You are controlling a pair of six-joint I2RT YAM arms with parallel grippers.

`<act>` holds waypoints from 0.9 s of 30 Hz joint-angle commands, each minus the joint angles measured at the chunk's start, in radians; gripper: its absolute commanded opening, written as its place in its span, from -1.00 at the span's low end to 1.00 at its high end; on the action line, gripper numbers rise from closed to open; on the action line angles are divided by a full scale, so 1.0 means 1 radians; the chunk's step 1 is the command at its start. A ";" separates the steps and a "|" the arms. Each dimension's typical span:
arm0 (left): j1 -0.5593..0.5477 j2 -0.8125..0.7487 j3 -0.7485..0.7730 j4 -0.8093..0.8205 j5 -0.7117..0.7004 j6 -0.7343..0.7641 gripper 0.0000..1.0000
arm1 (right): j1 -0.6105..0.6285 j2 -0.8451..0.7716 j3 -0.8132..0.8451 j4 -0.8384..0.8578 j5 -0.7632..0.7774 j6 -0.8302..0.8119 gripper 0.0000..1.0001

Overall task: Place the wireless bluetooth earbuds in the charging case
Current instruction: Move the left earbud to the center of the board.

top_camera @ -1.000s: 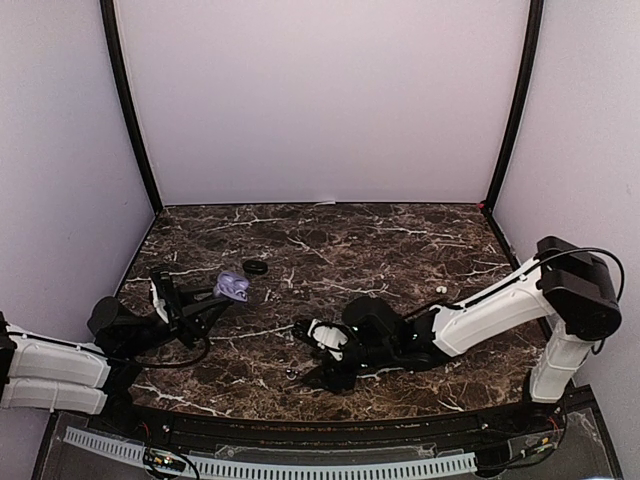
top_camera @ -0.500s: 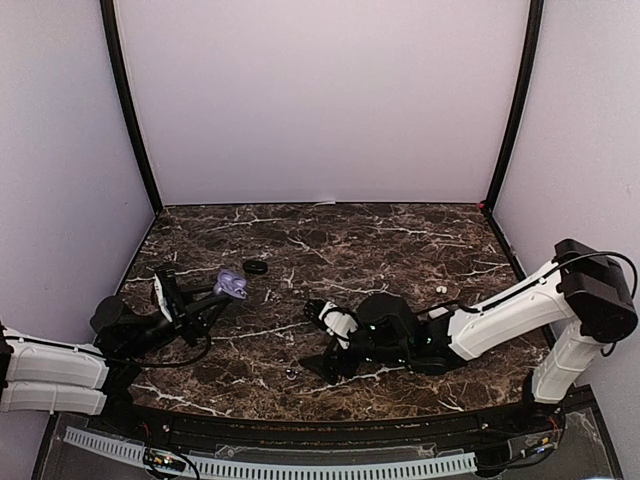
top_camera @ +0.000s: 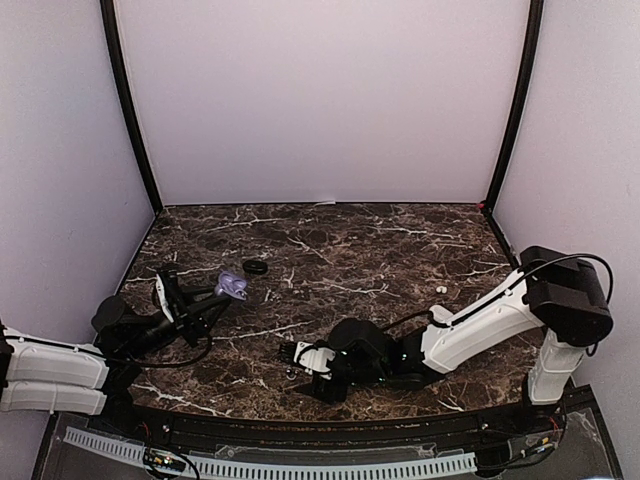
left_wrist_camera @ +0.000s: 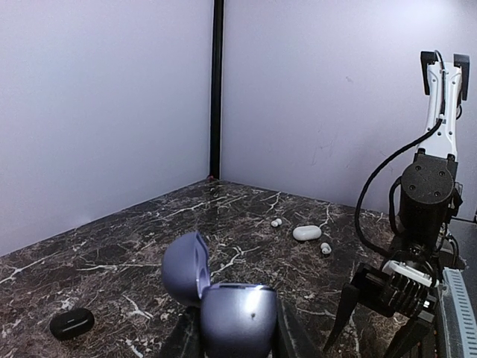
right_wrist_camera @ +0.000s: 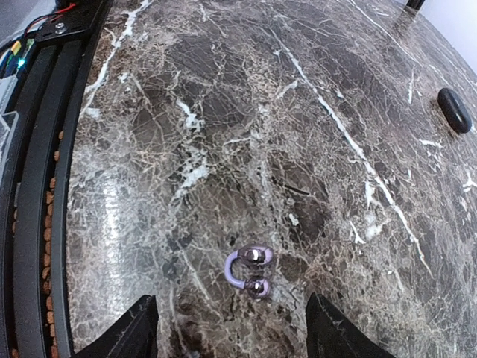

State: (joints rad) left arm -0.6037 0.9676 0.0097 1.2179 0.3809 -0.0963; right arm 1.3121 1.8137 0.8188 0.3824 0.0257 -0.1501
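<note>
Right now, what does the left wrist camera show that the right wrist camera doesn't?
Only the left wrist: the open purple charging case held by the left fingers, plus a white case and white earbuds. Only the right wrist: a purple clip-shaped earbud lying between the open right fingers. Both: the marble table and a black oval object.

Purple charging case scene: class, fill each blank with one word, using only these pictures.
1. The left gripper holds the purple charging case with its lid ____.
2. Below the right gripper, a small ____ earbud lies on the marble table.
3. The right gripper's open jaws grip ____.
Missing words: open; purple; nothing.
</note>
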 commanded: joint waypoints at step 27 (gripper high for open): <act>0.005 0.003 -0.007 0.005 0.003 0.013 -0.63 | 0.010 0.156 0.167 -0.110 0.006 -0.082 -0.28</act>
State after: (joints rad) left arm -0.6037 0.9741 0.0097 1.2171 0.3809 -0.0914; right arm 1.3151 1.9457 0.9611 0.2821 0.0204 -0.2306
